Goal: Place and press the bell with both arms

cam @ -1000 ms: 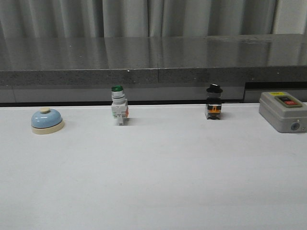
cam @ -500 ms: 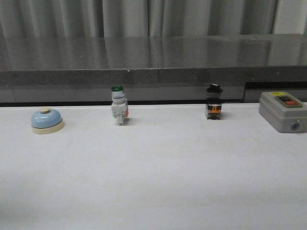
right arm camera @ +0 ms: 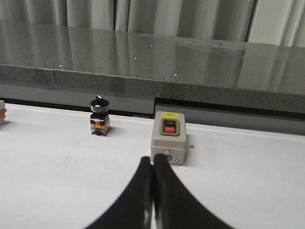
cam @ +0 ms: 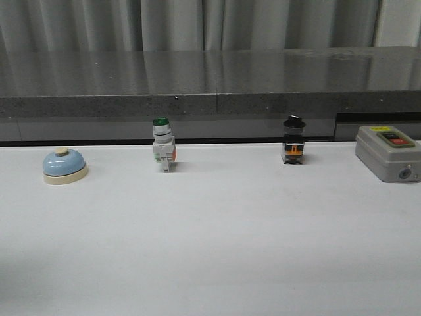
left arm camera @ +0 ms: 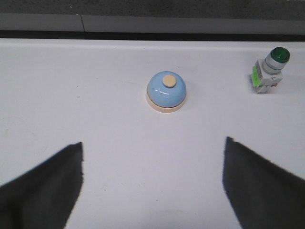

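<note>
The light-blue bell (cam: 64,164) with cream base and button stands at the far left of the white table. In the left wrist view the bell (left arm camera: 166,92) sits ahead of my left gripper (left arm camera: 153,145), which is open wide and empty, its two dark fingers (left arm camera: 52,186) apart from the bell. My right gripper (right arm camera: 152,162) is shut on nothing, its tips close in front of the grey box. Neither arm shows in the front view.
A green-capped white push-button switch (cam: 163,146) stands right of the bell, also in the left wrist view (left arm camera: 269,70). A black-knobbed switch (cam: 293,141) stands mid-right. A grey box with red and black buttons (cam: 388,153) sits far right. A dark ledge (cam: 210,85) runs behind.
</note>
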Controlling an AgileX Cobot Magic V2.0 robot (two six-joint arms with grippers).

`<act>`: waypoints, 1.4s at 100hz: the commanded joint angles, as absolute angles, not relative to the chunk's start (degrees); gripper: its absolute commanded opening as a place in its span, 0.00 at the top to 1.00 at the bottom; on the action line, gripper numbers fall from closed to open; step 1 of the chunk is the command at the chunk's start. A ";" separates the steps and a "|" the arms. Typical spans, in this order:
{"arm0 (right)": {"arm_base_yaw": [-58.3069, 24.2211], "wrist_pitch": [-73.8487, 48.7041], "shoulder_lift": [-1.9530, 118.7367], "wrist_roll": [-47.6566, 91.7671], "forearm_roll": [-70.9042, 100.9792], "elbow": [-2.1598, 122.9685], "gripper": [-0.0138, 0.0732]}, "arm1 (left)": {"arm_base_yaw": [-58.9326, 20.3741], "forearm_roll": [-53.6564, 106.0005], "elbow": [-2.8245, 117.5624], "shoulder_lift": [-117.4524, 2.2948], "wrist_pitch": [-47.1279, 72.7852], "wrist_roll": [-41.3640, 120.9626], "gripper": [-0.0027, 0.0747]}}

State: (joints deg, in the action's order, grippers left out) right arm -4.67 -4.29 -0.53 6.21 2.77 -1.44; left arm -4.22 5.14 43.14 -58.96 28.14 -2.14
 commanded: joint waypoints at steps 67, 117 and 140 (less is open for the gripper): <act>-4.24 0.48 -1.62 6.30 2.18 -0.66 0.91 | -5.82 7.88 53.56 -73.87 22.29 -2.12 0.14; -4.24 0.48 -1.62 6.30 2.18 -0.66 0.91 | -9.35 7.88 66.17 -94.86 22.27 -1.87 0.14; -4.24 0.48 -1.62 6.30 2.18 -0.66 0.91 | -9.35 7.88 69.67 -100.55 21.80 -0.37 0.14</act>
